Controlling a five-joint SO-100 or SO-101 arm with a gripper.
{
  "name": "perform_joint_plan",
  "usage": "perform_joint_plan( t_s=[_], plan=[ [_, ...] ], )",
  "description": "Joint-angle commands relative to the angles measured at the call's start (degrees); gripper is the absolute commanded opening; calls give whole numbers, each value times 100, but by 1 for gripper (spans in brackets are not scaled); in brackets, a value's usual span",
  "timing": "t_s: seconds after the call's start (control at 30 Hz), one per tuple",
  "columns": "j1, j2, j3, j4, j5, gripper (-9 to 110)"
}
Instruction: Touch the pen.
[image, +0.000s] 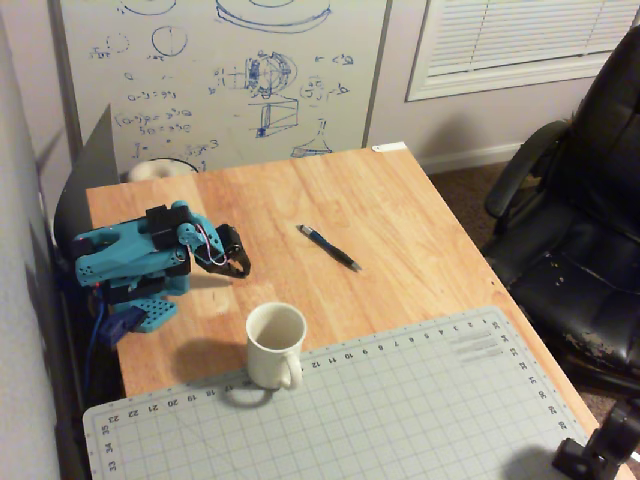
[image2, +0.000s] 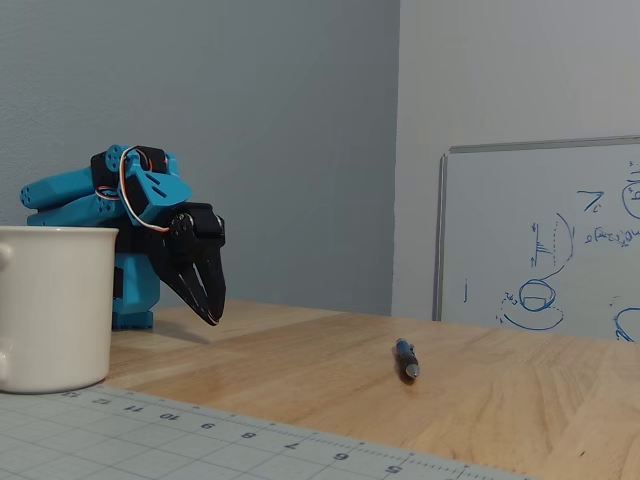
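Note:
The pen (image: 329, 247) is thin and dark with a bluish section, lying diagonally on the wooden table (image: 400, 210); in the fixed view it (image2: 405, 359) points toward the camera. My gripper (image: 240, 268) is black on a folded teal arm, well left of the pen in the overhead view. In the fixed view the gripper (image2: 211, 318) points down just above the table, its fingers together and empty. It is apart from the pen.
A white mug (image: 275, 345) stands at the edge of a grey cutting mat (image: 400, 410), near the gripper; it also shows at the left of the fixed view (image2: 55, 305). A whiteboard (image: 220, 80) leans behind the table. A black office chair (image: 580, 220) stands to the right.

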Motion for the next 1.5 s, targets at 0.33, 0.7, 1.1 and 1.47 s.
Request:
perform_joint_plan(
  t_s=[0.33, 0.7, 1.1, 1.47],
  plan=[
    [-62, -2206, -2329, -88, 26, 1],
    [-62, -4465, -4386, -88, 35, 1],
    [-378, -6618, -6372, -88, 35, 1],
    [-1485, -8815, -8446, -88, 44, 1]
  ],
)
